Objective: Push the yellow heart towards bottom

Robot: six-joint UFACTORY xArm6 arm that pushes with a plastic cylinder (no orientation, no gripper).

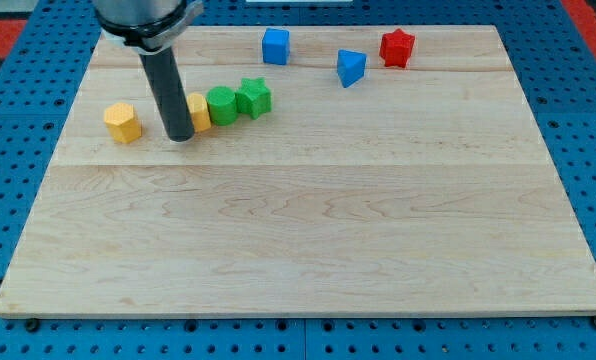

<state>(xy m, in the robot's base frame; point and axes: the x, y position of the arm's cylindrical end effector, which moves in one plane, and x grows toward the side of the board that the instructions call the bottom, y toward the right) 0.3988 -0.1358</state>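
The yellow heart (199, 111) lies at the board's upper left, partly hidden behind my rod. My tip (180, 137) rests on the board just left of and slightly below the heart, touching or nearly touching it. A green round block (221, 105) sits against the heart's right side, and a green star (253, 97) sits right of that.
A yellow hexagonal block (123, 122) lies left of my tip. A blue cube (275, 46), a blue angular block (350, 68) and a red star (397, 48) lie along the view's top. The wooden board (308, 240) sits on a blue pegboard.
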